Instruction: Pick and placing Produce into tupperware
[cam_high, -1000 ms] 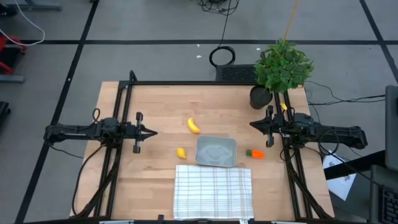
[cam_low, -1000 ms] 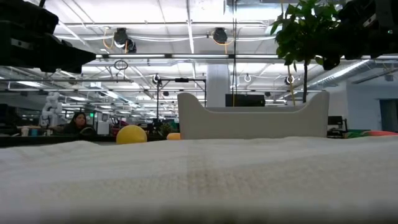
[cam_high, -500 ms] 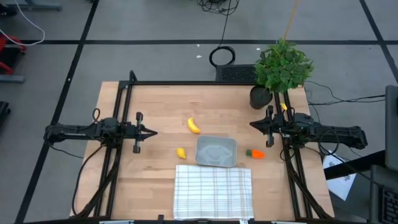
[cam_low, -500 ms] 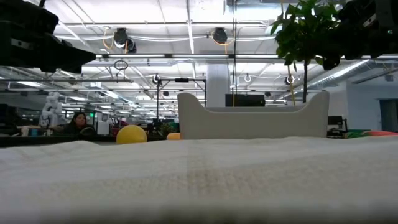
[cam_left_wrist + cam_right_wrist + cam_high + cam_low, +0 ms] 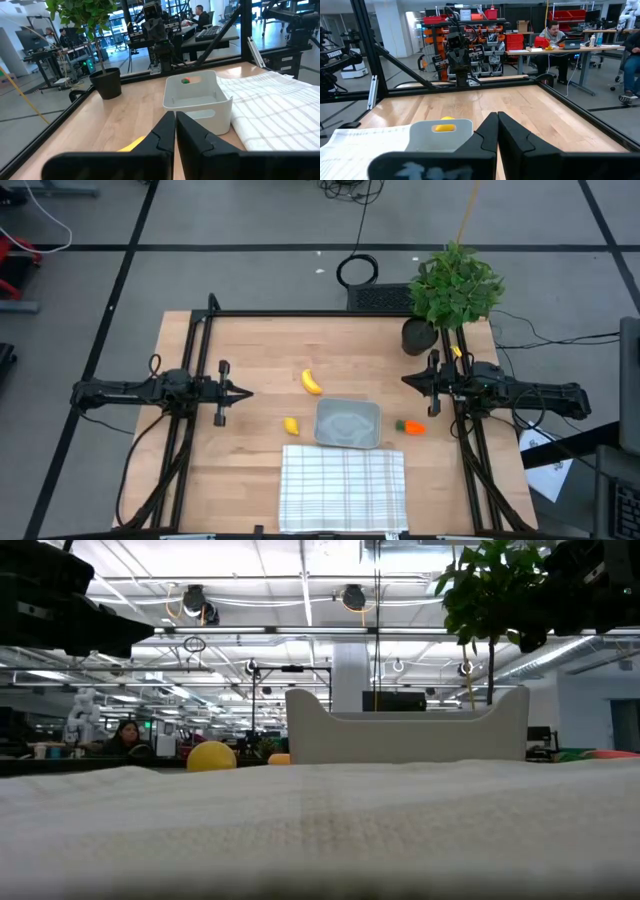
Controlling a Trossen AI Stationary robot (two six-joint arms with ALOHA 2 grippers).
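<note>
Banana (image 5: 312,383), lemon (image 5: 291,425), carrot (image 5: 411,427) outside tupperware (image 5: 348,423).

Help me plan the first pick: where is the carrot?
In the high view the carrot lies on the table just right of the tupperware, nearest the right gripper.

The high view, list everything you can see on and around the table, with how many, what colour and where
banana: one, yellow, on the wood up-left of the tub
lemon: one, yellow, just left of the tub
carrot: one, orange with green top, right of the tub
tupperware: one, translucent grey, table centre, nothing in it
cloth: one, white with grid lines, at the near edge below the tub
potted plant: one, leafy green in a dark pot, far right corner
table: one, light wood with a black frame
left gripper: one, dark, left side, jaws shut
right gripper: one, dark, right side, jaws shut
</note>
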